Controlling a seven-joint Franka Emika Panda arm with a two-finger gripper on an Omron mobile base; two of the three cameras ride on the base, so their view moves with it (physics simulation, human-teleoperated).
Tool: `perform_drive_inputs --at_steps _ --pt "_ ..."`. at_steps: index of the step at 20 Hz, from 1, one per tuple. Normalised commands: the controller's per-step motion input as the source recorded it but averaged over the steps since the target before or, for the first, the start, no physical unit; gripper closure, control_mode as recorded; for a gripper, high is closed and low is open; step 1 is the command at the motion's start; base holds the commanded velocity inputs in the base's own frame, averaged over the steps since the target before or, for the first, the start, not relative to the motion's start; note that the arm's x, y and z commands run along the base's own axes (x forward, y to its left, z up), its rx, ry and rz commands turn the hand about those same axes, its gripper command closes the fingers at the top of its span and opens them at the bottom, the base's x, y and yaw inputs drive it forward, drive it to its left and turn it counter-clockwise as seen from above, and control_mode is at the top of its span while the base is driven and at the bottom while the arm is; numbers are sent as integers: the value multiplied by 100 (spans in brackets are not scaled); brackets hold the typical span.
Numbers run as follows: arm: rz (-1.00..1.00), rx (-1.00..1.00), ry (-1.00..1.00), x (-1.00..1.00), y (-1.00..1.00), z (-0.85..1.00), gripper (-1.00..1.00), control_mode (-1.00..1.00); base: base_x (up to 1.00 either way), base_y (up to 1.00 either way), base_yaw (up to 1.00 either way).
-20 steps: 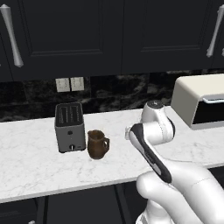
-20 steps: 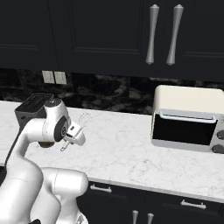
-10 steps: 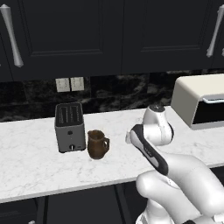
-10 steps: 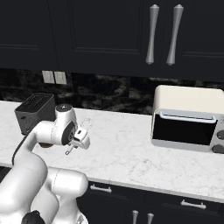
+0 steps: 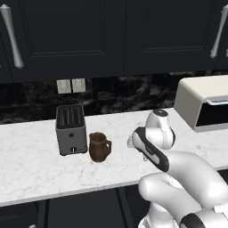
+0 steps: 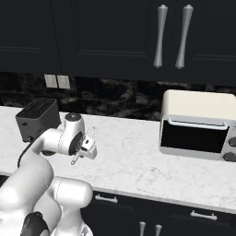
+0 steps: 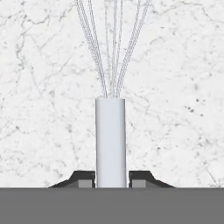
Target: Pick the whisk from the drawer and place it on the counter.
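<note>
While your tool (image 7: 111, 180) pinches the whisk (image 7: 110, 131) by its pale handle, the wire loops hang over the counter (image 7: 39, 87).

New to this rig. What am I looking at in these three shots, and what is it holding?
It's a rendered kitchen with a white robot arm on a driving base. Two cameras ride on the base behind the arm, one on its left and one on its right; the third looks along the end effector. On the white marble counter stand a toaster, a brown jug and a toaster oven. The end effector is shut on the pale handle of a whisk, with the wire loops pointing ahead over the counter.
</note>
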Motion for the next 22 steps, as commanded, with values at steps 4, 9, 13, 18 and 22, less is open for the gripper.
perform_drive_inputs --at_steps 4,9,13,18,22 --pt "2 2 3 26 0 -20 100 -100 0 0 0" --pt "2 2 4 30 0 -27 100 -100 0 0 0" --pt "1 3 3 22 0 -32 100 -100 0 0 0" --pt "0 1 0 11 0 -17 -100 -100 0 0 0" --pt "0 0 0 0 0 0 -100 -100 0 0 0"
